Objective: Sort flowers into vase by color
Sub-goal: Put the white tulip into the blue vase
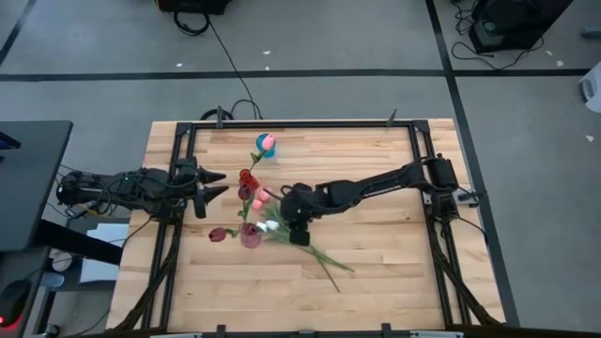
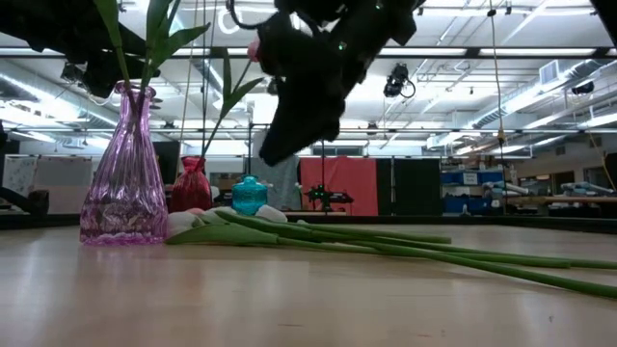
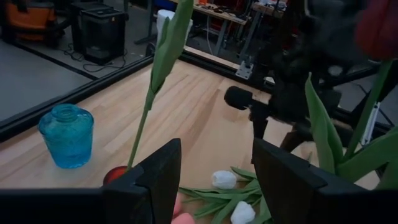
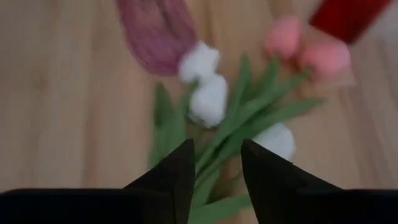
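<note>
**Tulips lie loose beside three vases**

Flowers (image 2: 318,236) lie on the table (image 1: 394,272): three white and two pink heads count clearly. Three vases stand nearby: purple (image 2: 120,173), red (image 2: 191,185), blue (image 2: 250,195). Right gripper (image 1: 299,230) hovers above the stems, fingers apart; left gripper (image 1: 218,185) waits open. Vase necks are cropped in the low view.

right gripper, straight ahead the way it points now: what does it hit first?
Most likely the green stems of the tulips lying on the table, directly beyond the open right gripper. The white heads lie farther on and slightly aside. Depth is unclear from the wrist view.
</note>
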Robot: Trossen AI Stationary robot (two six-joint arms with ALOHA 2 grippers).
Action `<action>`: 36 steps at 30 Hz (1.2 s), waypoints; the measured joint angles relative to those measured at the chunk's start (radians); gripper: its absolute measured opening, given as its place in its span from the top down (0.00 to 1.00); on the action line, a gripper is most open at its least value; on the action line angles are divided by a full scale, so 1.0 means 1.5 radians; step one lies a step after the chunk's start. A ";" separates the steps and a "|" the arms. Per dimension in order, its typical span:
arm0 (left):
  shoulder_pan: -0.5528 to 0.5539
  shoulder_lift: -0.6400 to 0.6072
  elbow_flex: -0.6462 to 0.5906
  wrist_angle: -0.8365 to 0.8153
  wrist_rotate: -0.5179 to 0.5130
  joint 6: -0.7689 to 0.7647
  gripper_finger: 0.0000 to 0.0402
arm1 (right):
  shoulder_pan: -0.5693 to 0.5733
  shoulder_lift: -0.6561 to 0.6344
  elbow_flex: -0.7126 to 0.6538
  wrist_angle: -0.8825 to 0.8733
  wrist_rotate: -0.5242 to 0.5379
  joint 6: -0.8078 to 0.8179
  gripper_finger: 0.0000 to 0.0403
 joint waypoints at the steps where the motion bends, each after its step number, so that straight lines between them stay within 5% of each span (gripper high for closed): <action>1: 0.000 0.000 0.000 0.001 -0.003 0.000 0.49 | 0.007 0.003 0.000 -0.015 0.019 0.009 0.65; 12: 0.000 0.000 0.000 0.006 -0.006 0.000 0.49 | 0.054 0.033 0.000 -0.048 0.059 0.127 0.70; 36: 0.000 0.000 0.000 0.001 -0.006 -0.003 0.49 | 0.052 0.069 -0.003 -0.037 0.090 0.001 0.72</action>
